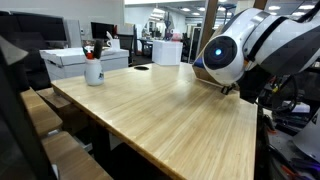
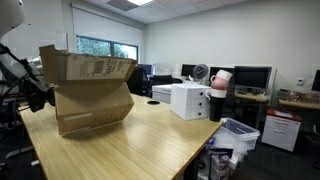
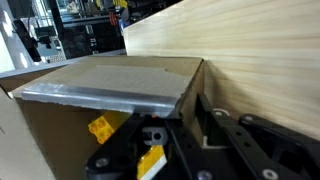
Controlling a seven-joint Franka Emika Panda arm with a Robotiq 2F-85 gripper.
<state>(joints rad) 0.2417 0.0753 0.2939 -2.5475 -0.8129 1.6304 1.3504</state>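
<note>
I'm seeing a white mug (image 1: 93,70) standing on the wooden table (image 1: 170,110). White boxes (image 1: 85,58) are sitting just behind it.

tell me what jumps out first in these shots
An open cardboard box stands at one end of the long wooden table, with the robot arm right beside it. In the wrist view the gripper sits at the box's opening, with yellow pieces inside. Toward the table's far end stands a white cup holding pens.
</note>
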